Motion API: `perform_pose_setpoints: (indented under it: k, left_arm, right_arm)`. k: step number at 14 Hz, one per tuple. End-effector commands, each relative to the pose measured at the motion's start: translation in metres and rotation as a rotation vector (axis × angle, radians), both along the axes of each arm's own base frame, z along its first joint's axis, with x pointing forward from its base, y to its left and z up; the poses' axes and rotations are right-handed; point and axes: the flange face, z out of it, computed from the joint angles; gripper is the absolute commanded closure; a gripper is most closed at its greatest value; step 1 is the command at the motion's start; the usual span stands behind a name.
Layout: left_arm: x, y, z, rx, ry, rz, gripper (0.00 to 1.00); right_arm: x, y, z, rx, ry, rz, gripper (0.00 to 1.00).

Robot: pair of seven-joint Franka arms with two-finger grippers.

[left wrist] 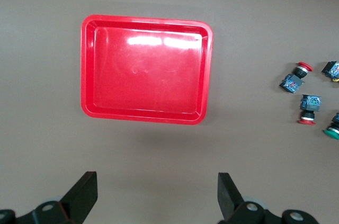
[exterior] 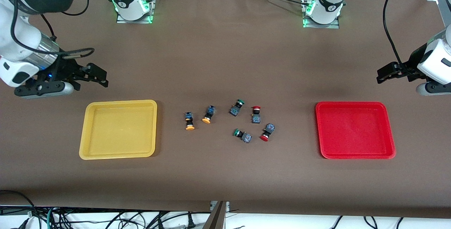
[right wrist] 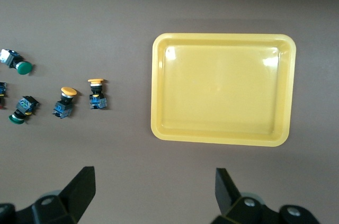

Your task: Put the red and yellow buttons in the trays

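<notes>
Left gripper [left wrist: 156, 197] and right gripper [right wrist: 153, 195] — jaws spread wide, holding nothing — each raised beside its tray: red tray [left wrist: 90, 65], yellow tray [right wrist: 159, 97].

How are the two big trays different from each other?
The yellow tray lies toward the right arm's end of the table; the red tray lies toward the left arm's end. The yellow-capped buttons lie closer to the yellow tray, the red-capped buttons closer to the red one. Both trays are shallow rectangles with rounded corners, and no button lies in either.
</notes>
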Motion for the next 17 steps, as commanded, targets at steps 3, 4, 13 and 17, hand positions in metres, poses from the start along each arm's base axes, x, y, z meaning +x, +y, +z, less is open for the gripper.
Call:
perform_pose_setpoints:
  k: [3,4,13,17]
  left_arm:
    - [0.004,0.003,0.005,0.009,-0.007,-0.015,0.0]
    - [0.004,0.002,0.006,0.008,-0.008,-0.017,0.0]
    - [0.004,0.002,0.005,0.009,-0.005,-0.017,0.0]
    - [0.004,0.002,0.006,0.008,-0.008,-0.017,0.0]
  right_arm:
    - [0.022,0.006,-0.035,0.006,0.005,0.01,0.0]
    - [0.021,0.01,-0.039,0.01,0.017,-0.005,0.0]
    - [0.026,0.131,-0.21,-0.051,0.162,0.153,0.0]
    - [0.016,0.184,-0.269,-0.056,0.16,0.101,0.0]
